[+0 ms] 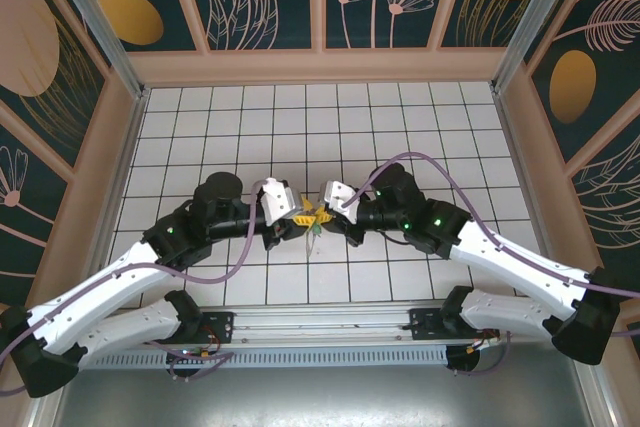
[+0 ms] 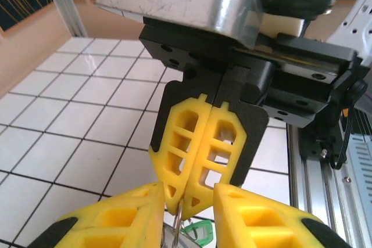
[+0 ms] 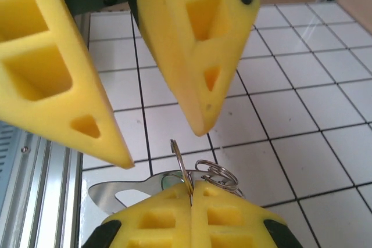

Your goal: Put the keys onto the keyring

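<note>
Nearest the rail, the right fingers (image 3: 226,219) are pressed flat together on the keyring (image 3: 181,161), a thin wire loop standing edge-up out of their tips. The key (image 3: 119,193) sits low beside those same tips, its silvery blade lying level, next to a cluster of small split rings (image 3: 218,172); whether the key is already threaded on the loop cannot be told. Just beyond, the left fingers (image 3: 192,56) stand narrowly apart with nothing between them, their points poised directly over the loop. Farther off stretches the white tiled surface (image 1: 400,127). The trouble likely lies in how slight the hold is. Only a sliver of wire is pinched, so a push from the left fingers that lands off-centre could twist the loop in the grip or pop it free, sending ring and key down to the tiles. The two pairs of tips are also very close, and a small misjudged approach could knock them together and jolt the key out of line.
</note>
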